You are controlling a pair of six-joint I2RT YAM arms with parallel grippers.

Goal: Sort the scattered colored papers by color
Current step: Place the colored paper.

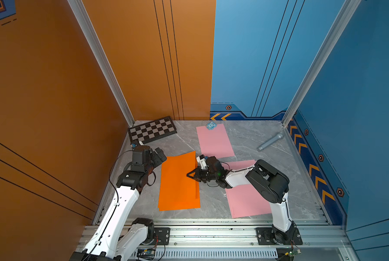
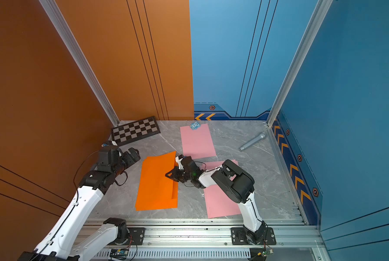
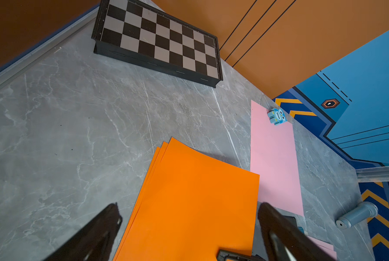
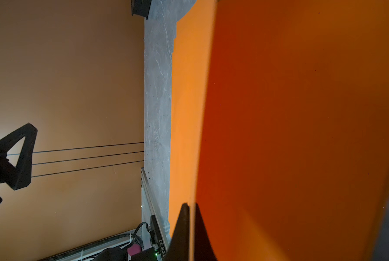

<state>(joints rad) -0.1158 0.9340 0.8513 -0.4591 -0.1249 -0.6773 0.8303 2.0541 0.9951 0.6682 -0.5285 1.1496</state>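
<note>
Orange papers (image 1: 177, 187), bright, top sheet (image 4: 302, 113) in right gripper's (image 1: 190, 175) pinch (left gripper (image 1: 160, 156) wide, empty).

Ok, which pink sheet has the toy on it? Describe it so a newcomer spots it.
Find the back wall's seam where orange meets blue. On the grey table before it lies a pink sheet. Unlike the pink sheets by the right arm, it carries a blue owl toy on its far edge.
</note>
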